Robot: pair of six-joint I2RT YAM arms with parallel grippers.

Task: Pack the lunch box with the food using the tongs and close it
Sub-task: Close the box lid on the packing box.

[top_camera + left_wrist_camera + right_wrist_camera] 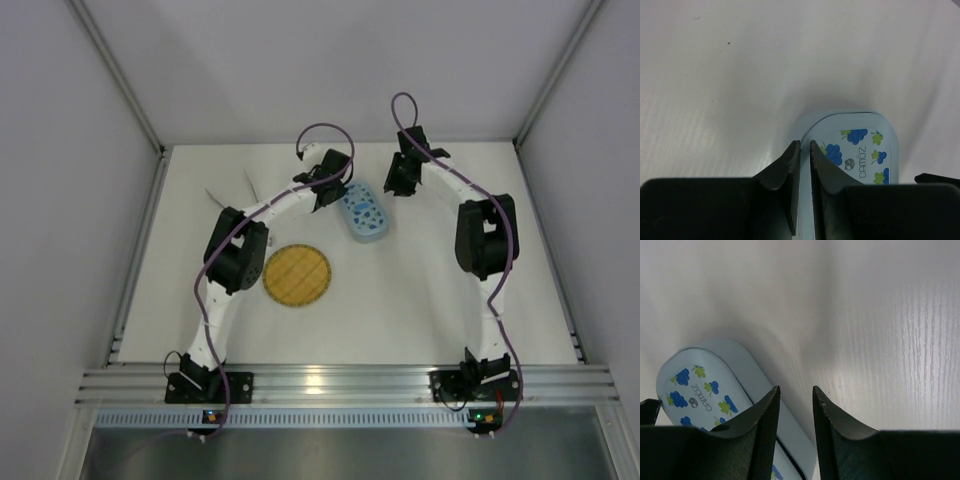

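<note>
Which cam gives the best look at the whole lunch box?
Top external: nearly the whole lunch box, closed, only its far end under the left end effector. Both wrist views catch just one end of the grape-print lid.

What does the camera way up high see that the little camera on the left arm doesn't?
Only the top view shows the yellow plate, the tongs lying beyond the plate, and the whole left arm and right arm. Only the left wrist view shows the grape pictures and lettering on the lid up close, with the left gripper's fingers almost touching. Both show the closed lunch box with the left gripper at one end of it.
</note>
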